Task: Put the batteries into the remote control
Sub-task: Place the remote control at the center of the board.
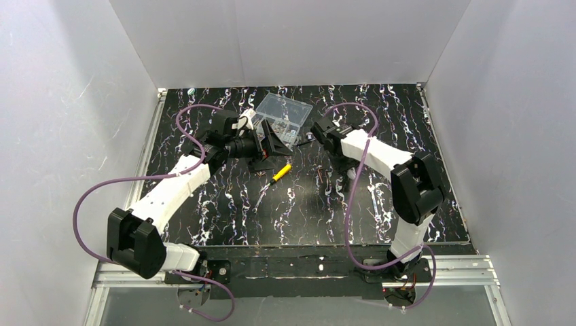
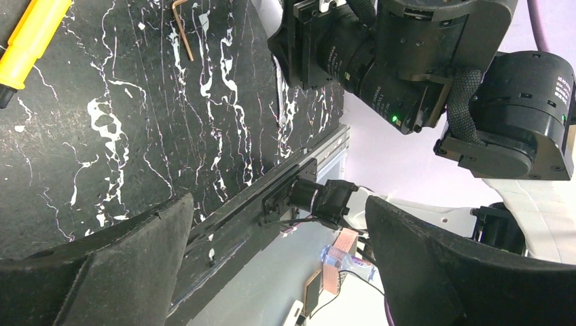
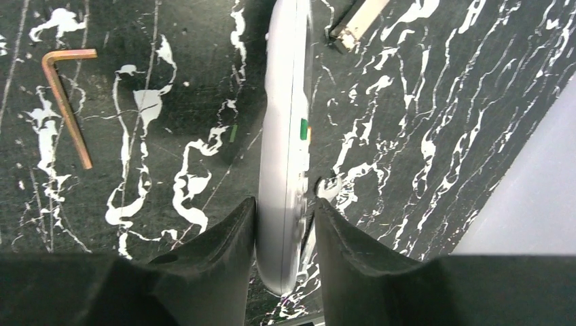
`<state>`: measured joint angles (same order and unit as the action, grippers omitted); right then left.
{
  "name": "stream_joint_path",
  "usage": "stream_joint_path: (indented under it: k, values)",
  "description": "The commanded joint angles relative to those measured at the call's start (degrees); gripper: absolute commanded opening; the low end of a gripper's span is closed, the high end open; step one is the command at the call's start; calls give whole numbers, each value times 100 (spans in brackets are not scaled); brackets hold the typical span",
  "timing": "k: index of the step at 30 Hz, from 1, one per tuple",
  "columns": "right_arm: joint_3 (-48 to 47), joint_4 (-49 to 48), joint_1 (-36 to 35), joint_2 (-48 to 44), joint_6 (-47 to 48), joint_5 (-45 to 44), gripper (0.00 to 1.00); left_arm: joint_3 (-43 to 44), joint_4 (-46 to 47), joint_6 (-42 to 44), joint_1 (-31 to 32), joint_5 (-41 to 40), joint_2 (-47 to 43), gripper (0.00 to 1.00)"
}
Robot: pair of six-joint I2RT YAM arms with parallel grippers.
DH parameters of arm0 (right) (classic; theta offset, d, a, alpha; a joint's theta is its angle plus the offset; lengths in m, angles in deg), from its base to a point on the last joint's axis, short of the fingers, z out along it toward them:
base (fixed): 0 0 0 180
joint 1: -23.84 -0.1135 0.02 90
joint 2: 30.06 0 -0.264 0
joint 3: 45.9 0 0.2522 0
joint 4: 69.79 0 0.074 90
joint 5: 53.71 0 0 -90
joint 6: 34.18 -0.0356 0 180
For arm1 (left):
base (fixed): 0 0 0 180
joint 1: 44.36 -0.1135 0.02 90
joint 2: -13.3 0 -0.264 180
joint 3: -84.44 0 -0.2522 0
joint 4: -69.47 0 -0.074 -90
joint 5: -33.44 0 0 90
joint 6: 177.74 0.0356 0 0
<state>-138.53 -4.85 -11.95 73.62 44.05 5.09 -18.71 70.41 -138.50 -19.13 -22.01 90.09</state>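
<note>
My right gripper [image 3: 285, 212] is shut on the remote control [image 3: 285, 129], a slim white-silver handset seen edge-on, held just above the dark marbled table. In the top view the right gripper [image 1: 314, 132] sits beside the clear box, and the remote is mostly hidden by it. My left gripper [image 2: 278, 224] is open and empty, its jaws wide apart and pointing at the table's near edge. In the top view it [image 1: 269, 147] is just left of the clear box. The batteries are not in view in any frame.
A clear compartmented box [image 1: 283, 114] stands at the back centre. A yellow-handled screwdriver [image 1: 280, 172] lies in front of it and also shows in the left wrist view [image 2: 28, 39]. A copper Allen key [image 3: 65, 102] lies left of the remote. A small whitish piece [image 3: 358, 22] lies beyond it.
</note>
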Motion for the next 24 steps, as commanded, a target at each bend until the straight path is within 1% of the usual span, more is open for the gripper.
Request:
stream_joint_path:
  k: [1, 5, 10, 14, 17, 20, 21, 24]
  values:
    - [-192, -35, -92, 103, 3, 161, 47, -89, -99, 46, -27, 188, -226, 98]
    - [-206, -88, -168, 196, -31, 304, 49, -94, -108, 49, -26, 209, -232, 98]
    - [-121, -156, -247, 286, -126, 399, 49, -91, -99, 45, -23, 217, -229, 98]
    - [26, -351, -275, 68, -212, 455, 49, -73, -155, 91, -27, 208, -233, 98]
    - [126, -596, -274, -256, -251, 662, 50, 42, -475, 228, -27, 149, -203, 98]
    - [252, -992, -263, -655, -270, 1039, 56, 256, -1105, 417, -35, 13, -173, 98]
    - [316, -1144, -243, -816, -300, 1197, 63, 316, -1276, 457, -48, -72, -173, 98]
    - [578, -1676, -69, -1350, -445, 1945, 76, 394, -1651, 623, -131, -274, -239, 98]
